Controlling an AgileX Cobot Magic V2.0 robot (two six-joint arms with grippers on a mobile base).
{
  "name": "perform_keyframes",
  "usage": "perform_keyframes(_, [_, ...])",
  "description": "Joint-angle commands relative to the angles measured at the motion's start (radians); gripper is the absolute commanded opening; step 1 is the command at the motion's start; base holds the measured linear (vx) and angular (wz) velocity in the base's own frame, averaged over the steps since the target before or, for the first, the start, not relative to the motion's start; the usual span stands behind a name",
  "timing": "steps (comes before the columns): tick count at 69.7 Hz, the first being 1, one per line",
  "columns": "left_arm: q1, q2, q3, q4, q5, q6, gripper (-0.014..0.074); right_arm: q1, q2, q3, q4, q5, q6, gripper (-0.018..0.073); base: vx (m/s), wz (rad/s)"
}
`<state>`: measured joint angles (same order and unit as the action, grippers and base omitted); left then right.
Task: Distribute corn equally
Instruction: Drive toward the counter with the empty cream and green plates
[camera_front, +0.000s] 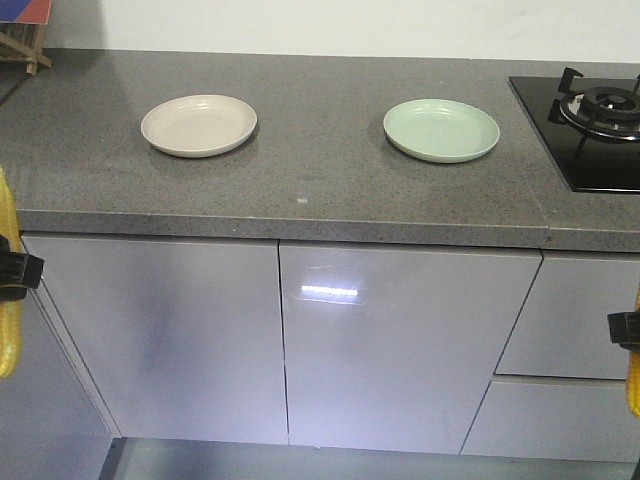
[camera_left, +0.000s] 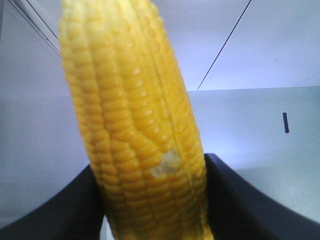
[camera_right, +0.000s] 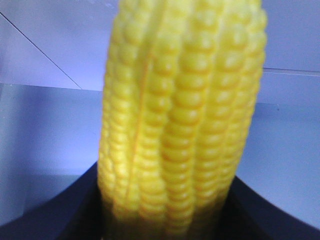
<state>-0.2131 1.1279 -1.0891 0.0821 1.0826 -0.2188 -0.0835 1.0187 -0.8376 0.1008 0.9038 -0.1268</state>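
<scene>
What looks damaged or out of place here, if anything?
The cob in the left gripper has a pale, dull patch among its yellow kernels, low on the side facing the wrist camera. Nothing else stands out.

Bare countertop (camera_front: 320, 190) separates beige plate (camera_front: 198, 125) and green plate (camera_front: 441, 130); stove (camera_front: 590, 125) flanks right.

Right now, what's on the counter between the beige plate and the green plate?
Nothing. Between the beige plate and the green plate there is only bare grey countertop, as the exterior front-facing view shows.
</scene>
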Motion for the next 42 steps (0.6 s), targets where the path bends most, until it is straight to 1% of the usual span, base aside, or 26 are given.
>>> perform_keyframes(1, [0.0, -0.024, -0.027, 0.002, -0.044, -0.01, 0.0217, -0.006, -0.018, -0.024, 0.003, -0.041, -0.001, 0.0194, 0.0, 0.0])
perform_keyframes(42, [0.0, -0.024, -0.027, 0.002, -0.044, -0.01, 0.0217, -0.006, -0.018, -0.024, 0.003, -0.041, -0.001, 0.0194, 0.01, -0.01])
